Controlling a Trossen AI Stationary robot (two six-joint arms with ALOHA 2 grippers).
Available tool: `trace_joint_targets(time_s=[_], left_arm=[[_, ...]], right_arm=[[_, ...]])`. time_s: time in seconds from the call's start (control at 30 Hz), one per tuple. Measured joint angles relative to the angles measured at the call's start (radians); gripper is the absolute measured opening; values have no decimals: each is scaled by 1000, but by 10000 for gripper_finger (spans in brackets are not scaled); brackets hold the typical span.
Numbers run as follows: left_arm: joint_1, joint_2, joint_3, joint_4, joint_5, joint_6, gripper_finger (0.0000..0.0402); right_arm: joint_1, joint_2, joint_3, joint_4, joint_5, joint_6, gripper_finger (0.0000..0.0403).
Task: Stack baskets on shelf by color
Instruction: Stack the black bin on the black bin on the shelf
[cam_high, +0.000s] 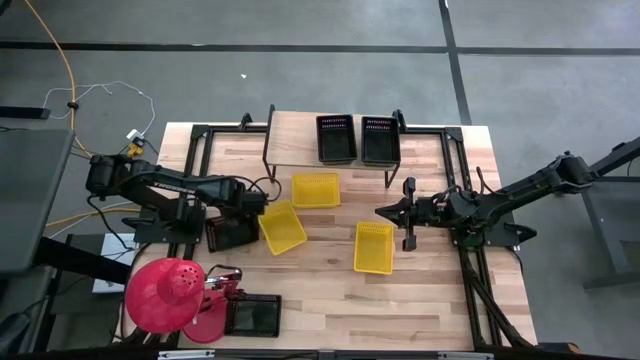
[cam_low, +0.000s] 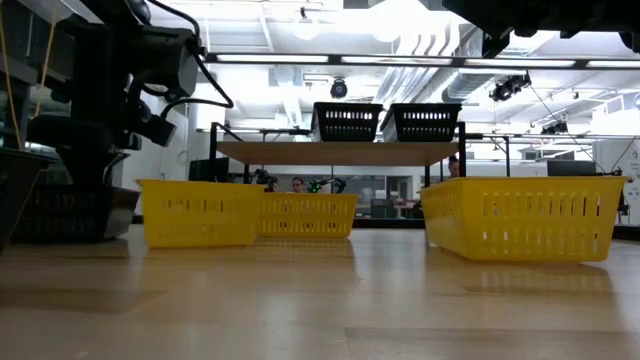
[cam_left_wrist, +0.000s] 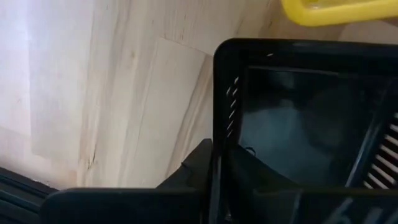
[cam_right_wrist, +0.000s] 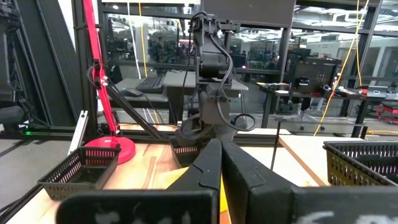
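My left gripper is at the table's left, shut on a black basket that touches a tilted yellow basket. A second yellow basket lies in front of the shelf. A third one lies right of centre. Two black baskets sit side by side on the shelf's right half. My right gripper is shut and holds nothing; it hangs between the shelf and the third yellow basket. My left gripper pinches the black basket's side wall at the rim. One finger is inside the basket and the other finger is outside. The fingers come down from above. The basket's bottom looks to be on the tabletop.
Another black basket sits at the near left edge beside a red lamp. The shelf's left half is bare plank. Open tabletop lies along the near edge. Black frame rails run down the table's right side.
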Motion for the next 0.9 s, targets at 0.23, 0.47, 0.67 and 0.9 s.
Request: trace_joint_targets(time_s=[0.23, 0.47, 0.67, 0.9], left_arm=[[0, 0, 107, -121, -21, 7, 3], [-40, 0, 282, -244, -120, -3, 1], [-100, 0, 450, -330, -234, -34, 0], [-193, -28, 596, -336, -394, -93, 0]], right_arm=[[0, 0, 0, 0, 0, 0, 0], [0, 0, 0, 0, -5, 1, 0], [0, 0, 0, 0, -13, 1, 0], [0, 0, 0, 0, -18, 1, 0]])
